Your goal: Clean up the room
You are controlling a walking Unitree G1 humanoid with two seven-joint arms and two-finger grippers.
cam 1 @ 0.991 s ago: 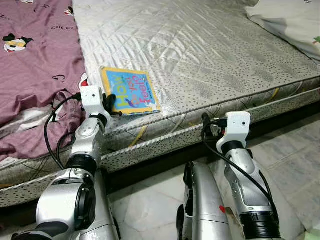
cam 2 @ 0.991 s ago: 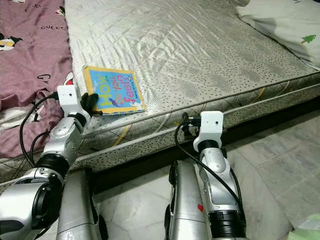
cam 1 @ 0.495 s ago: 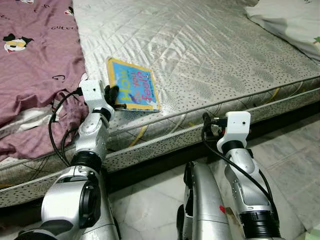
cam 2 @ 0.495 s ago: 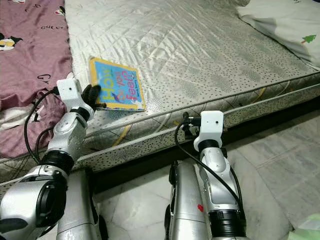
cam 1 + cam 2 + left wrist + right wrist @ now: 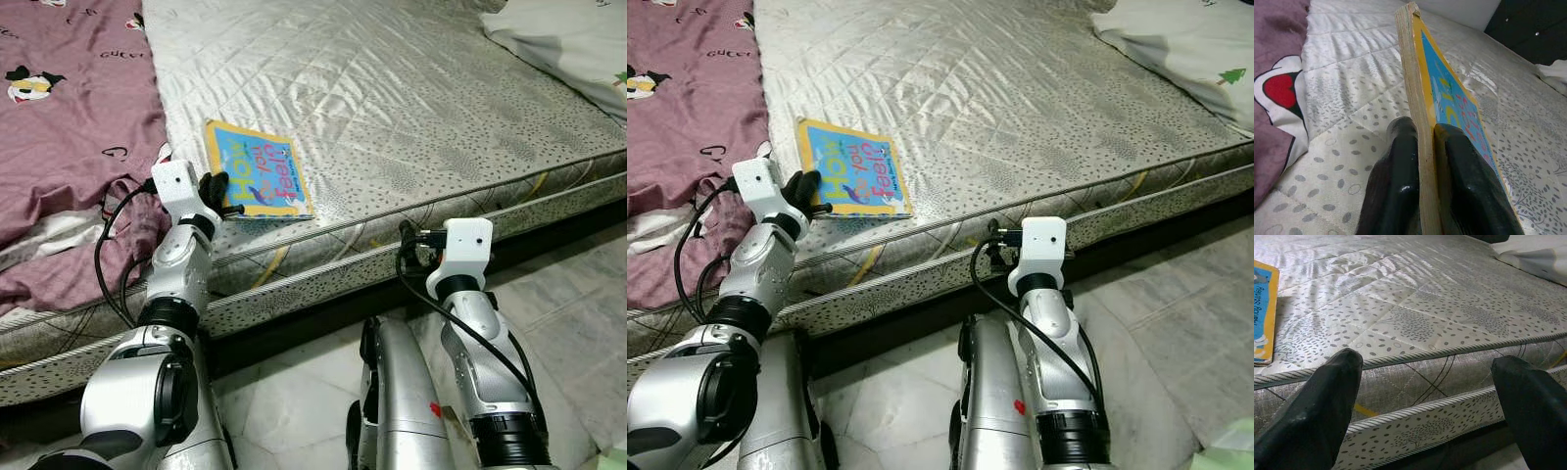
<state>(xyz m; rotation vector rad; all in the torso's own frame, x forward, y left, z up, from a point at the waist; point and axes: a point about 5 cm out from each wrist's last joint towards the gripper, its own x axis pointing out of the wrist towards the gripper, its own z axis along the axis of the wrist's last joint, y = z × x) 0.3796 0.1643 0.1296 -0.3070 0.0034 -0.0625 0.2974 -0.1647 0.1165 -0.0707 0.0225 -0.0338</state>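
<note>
Pinching the picture book (image 5: 257, 182) by its left edge, the left gripper (image 5: 217, 192) is tilting it up off the mattress (image 5: 392, 108). Right gripper (image 5: 1425, 396) is hanging wide open, empty, by the mattress side. Book isn't put away yet, so I'd say tidying is barely underway.

Both arms are cylindrical segments in brushed silver, joined by black ring collars. Each wrist carries a white, box-shaped camera housing with a small screw visible on its face. A black cable loops from behind each housing down along the forearm. The left claw (image 5: 220, 191) and right claw (image 5: 1425, 396) each have two thick, shiny black fingers with rounded tips. A small red marking sits on the silver torso panel below the right arm.
</note>
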